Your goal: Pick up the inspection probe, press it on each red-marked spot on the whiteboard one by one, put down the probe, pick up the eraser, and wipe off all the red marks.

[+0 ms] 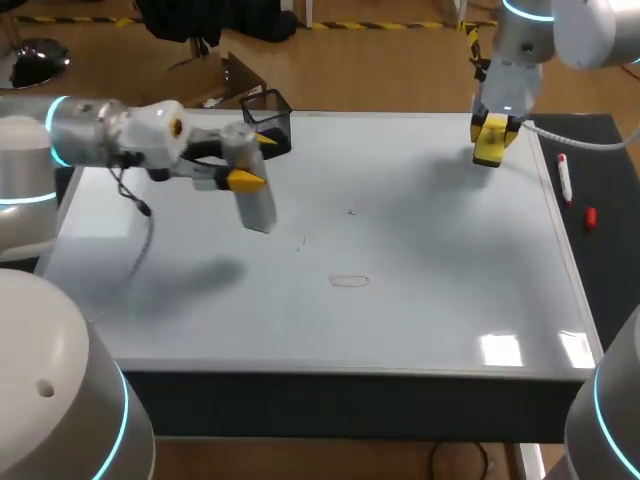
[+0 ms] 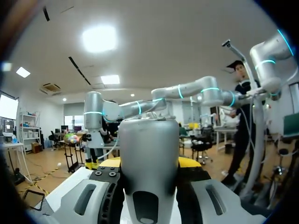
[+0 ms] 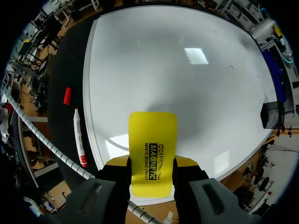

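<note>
Marker (image 1: 565, 180), red cap (image 1: 590, 217) beside whiteboard (image 1: 420, 230); black holder (image 1: 270, 120) at far corner.

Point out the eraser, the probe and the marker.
eraser (image 3: 153, 140): right wrist view, middle of its yellow face.
probe (image 1: 258, 208): head view, lower part of its silver body.
marker (image 1: 565, 180): head view, middle of its white barrel.

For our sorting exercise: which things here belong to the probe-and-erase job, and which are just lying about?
Job in hand: inspection probe, yellow eraser, whiteboard, faint oval mark on it.
Lying about: marker pen, loose red cap, black box at the whiteboard's far corner.
</note>
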